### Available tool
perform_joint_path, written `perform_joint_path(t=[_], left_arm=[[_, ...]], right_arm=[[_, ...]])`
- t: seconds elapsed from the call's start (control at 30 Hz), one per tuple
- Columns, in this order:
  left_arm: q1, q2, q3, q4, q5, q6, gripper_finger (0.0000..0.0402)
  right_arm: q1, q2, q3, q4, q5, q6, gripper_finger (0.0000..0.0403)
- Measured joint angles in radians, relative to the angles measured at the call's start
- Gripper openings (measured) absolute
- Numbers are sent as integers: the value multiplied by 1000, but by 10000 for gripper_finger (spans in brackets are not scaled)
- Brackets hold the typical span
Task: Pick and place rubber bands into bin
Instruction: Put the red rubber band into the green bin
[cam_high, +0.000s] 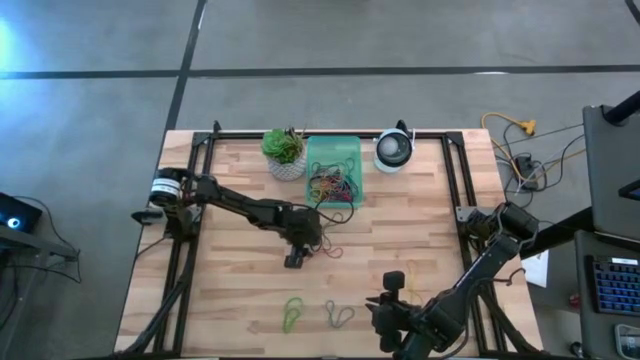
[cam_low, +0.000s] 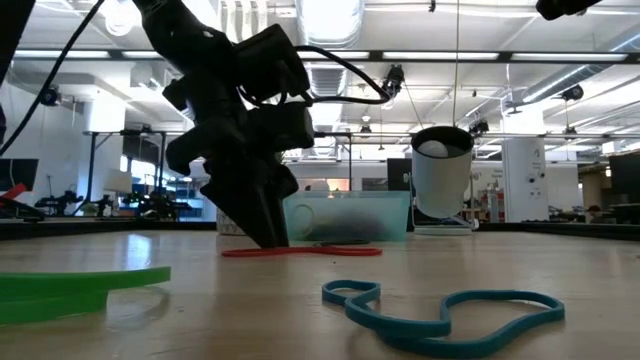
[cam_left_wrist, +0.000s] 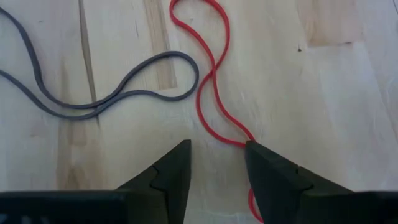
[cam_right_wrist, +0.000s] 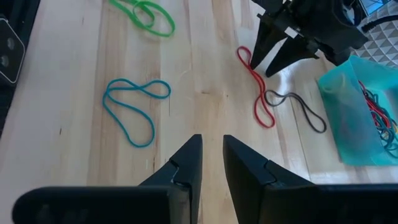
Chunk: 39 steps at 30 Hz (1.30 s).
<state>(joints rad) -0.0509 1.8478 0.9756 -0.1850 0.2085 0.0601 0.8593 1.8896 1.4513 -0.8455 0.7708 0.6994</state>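
My left end effector (cam_left_wrist: 216, 163) stands tip-down mid-tabletop, fingers spread with the red band (cam_left_wrist: 211, 74) at one fingertip, ready to pinch it for the bin (cam_high: 334, 172) at the far edge; right end effector (cam_right_wrist: 212, 160) waits narrow near the front edge.

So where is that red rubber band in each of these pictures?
High view: red rubber band lies mid-table, right of the left gripper.
Low view: flat red line at that gripper's tips.
Left wrist view: squiggle just ahead of the open fingers.
Right wrist view: twisted loop beside a grey band.
Shared landmark: the green bin.
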Motion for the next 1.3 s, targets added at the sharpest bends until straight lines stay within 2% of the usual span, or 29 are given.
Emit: perform_joint_path(t=[0.4,1.07,1.2,1.3], left_arm=[[2,-129,-8,-39,5,-2,138],[1,-20,-17,6,81,-73,138],[-6,-18,-17,4,78,-82,136],[-26,-18,-17,1,36,-81,136]], right_arm=[[0,0,0,1,0,0,59],[0,0,-6,14,18,-3,59],[0,0,-6,14,18,-3,59],[0,0,-6,14,18,-3,59]])
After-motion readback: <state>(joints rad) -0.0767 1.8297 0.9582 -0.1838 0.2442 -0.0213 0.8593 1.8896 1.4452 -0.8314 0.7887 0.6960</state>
